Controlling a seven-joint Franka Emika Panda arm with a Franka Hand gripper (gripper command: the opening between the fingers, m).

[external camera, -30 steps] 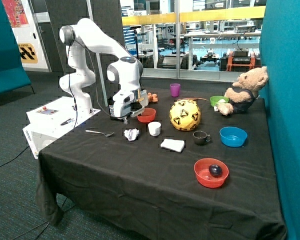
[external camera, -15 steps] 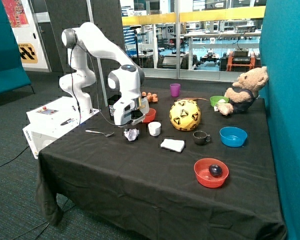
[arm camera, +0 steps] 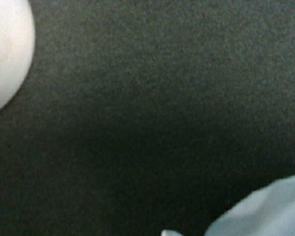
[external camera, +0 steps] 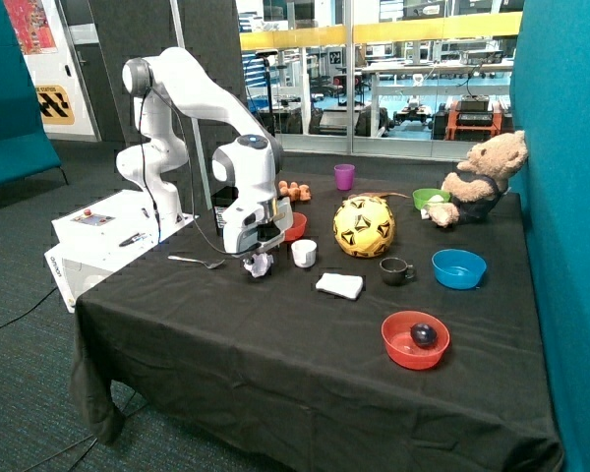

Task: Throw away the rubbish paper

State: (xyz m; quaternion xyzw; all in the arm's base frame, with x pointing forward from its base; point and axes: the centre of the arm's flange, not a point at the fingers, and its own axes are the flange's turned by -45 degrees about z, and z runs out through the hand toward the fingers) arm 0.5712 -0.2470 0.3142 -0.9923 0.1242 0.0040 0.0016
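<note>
- Black cloth covers the table [external camera: 275, 374] in the outside view, with a glass-walled workshop behind it and a teal partition along one side.
- Outside view: the gripper [external camera: 257, 248] is low over a rubbish paper wad [external camera: 260, 265], which lies on the cloth between a metal spoon [external camera: 197, 261] and a white cup [external camera: 303, 253]. The gripper's body hides its tips, so I cannot tell how wide the fingers stand or whether they have hold of the wad.
- A second white lump sits in the green bowl [external camera: 429, 198] beside the teddy bear [external camera: 482, 179]; it may be the other wad, though it is too small to be sure. A black mesh bin is partly visible behind the arm.
- Wrist view: mostly bare black cloth, with a pale wrinkled edge of the paper wad [arm camera: 265, 211] at one corner and the rounded white cup [arm camera: 5, 49] at the opposite corner. No fingers show here either.
- Risk, as I judge it: the wad sits off to the edge of the wrist view, not centred, so a closing grip could catch only a loose fold and let it slip on the lift.
- A descent too deep could pinch the cloth along with the paper (dragging the cup and the red bowl [external camera: 290, 226] nearby).
- The cup is near enough that a sideways correction might knock it over.
</note>
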